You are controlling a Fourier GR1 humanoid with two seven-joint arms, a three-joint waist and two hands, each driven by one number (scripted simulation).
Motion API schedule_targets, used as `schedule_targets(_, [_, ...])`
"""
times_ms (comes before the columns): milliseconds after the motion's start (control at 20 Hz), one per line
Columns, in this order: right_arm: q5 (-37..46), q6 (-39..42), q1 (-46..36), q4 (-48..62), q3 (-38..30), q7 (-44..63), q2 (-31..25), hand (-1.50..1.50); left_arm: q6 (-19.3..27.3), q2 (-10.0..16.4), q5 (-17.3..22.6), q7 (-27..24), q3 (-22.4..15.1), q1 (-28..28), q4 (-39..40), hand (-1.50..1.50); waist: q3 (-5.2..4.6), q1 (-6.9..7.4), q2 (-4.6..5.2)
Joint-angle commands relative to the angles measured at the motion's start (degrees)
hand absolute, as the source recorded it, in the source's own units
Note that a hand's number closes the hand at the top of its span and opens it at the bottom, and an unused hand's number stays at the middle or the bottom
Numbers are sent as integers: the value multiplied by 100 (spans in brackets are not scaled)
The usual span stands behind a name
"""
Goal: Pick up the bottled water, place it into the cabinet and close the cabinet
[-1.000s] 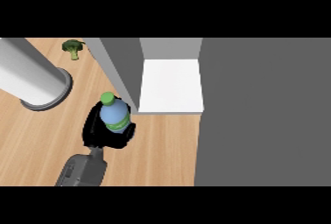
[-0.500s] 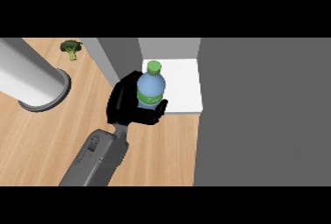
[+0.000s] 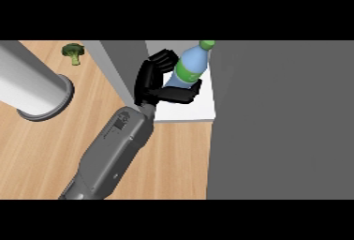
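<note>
Head view, looking steeply down. The left hand (image 3: 148,86) is up at the cabinet, black fingers wrapped round the far side of the bottle and the thumb hooked across its lower body, so it is clasping it. That is the clear blue plastic water bottle (image 3: 188,68) with a green label band and a green cap. It is tilted, with the cap pointing up and to the right, just at the edge of the big dark grey cabinet panel (image 3: 276,117) that fills the right side of the view. Below the bottle lies the white cabinet shelf (image 3: 185,112), and the bottle hangs over it; I can't tell whether its base touches the shelf. The grey forearm (image 3: 110,150) runs in from the lower edge across the light wooden counter (image 3: 41,154). To the left of the hand stands the cabinet's grey side wall (image 3: 114,63). Well apart at far left is a tall light grey cylinder (image 3: 31,86) on a round base. Beyond it, a small green broccoli floret (image 3: 73,51) sits on the wood.
</note>
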Motion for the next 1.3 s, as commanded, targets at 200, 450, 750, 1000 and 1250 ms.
schedule_targets(200, [-176,121,180,-56,-94,-118,-144,-150,829,-1,159,-388,-76,-1277,1665,150,2,-115,16])
schedule_targets(450, [-114,-80,-424,198,-29,110,24,-150,666,-1,-31,-632,366,-1986,2880,150,1,-95,55])
schedule_targets(750, [-65,65,142,-120,135,-56,-107,-150,368,105,-266,-1291,648,-2106,3908,150,-2,-232,101])
schedule_targets(1000, [-320,-20,-366,-19,-119,269,-133,-150,927,0,-431,-1569,702,-2198,4318,150,-2,-141,101])
schedule_targets(1250, [-119,23,-230,17,99,128,-104,-150,1034,443,-791,-1468,511,-2520,4869,150,-3,-281,146])
